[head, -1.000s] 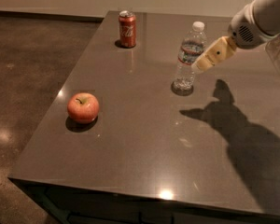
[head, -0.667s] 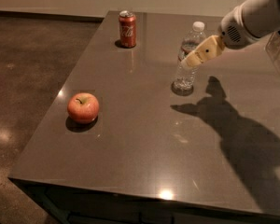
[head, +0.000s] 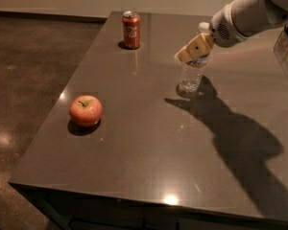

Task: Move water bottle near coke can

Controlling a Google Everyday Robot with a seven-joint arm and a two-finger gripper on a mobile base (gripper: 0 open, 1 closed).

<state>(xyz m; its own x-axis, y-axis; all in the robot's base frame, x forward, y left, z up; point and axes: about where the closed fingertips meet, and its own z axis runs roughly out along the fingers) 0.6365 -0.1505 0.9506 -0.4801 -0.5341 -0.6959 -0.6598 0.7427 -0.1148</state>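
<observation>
The water bottle (head: 190,75), clear ribbed plastic with a white cap, stands upright on the dark table (head: 149,143) at the right of centre. My gripper (head: 194,51) reaches in from the upper right and sits at the bottle's upper half, covering its label. The coke can (head: 131,30), red with white script, stands upright near the table's far edge, well to the left of and beyond the bottle.
A red-yellow apple (head: 85,110) lies on the table's left side, near its left edge. The arm's shadow (head: 235,133) falls across the right of the table. A dark floor (head: 33,80) lies to the left, below the table's edge.
My gripper has moved left, from beside the bottle onto its upper half. The bottle, can and apple have not moved.
</observation>
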